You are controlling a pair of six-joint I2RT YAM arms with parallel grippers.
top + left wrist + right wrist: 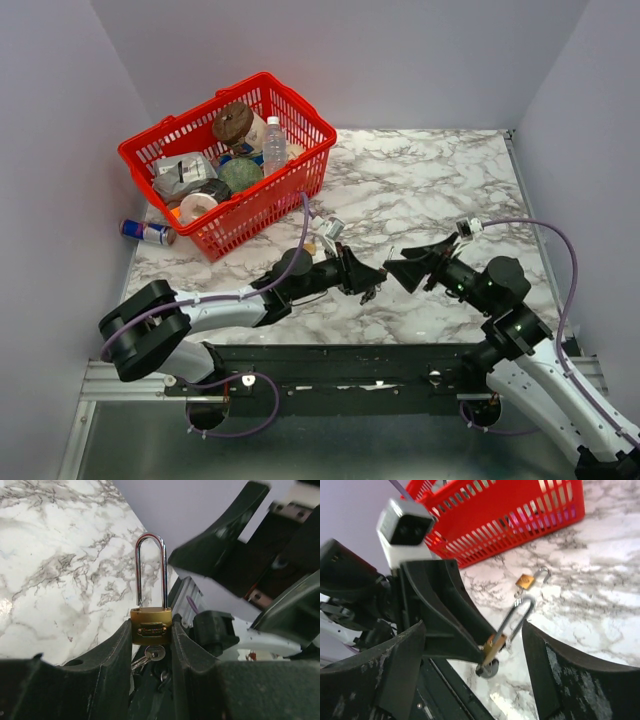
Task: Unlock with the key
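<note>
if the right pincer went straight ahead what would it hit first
Probably the brass padlock clamped in the left pincer, dead ahead of the open right pincer, though depth is unclear.

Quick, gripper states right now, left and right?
Left gripper: closed on the brass padlock, gripped by its body.
Right gripper: open, holding nothing.

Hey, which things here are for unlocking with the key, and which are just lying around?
For the job: padlock, clamped in the left tool; key under it; right tool, open, close by.
Lying about: second padlock on the table; red basket; can beside it.
</note>
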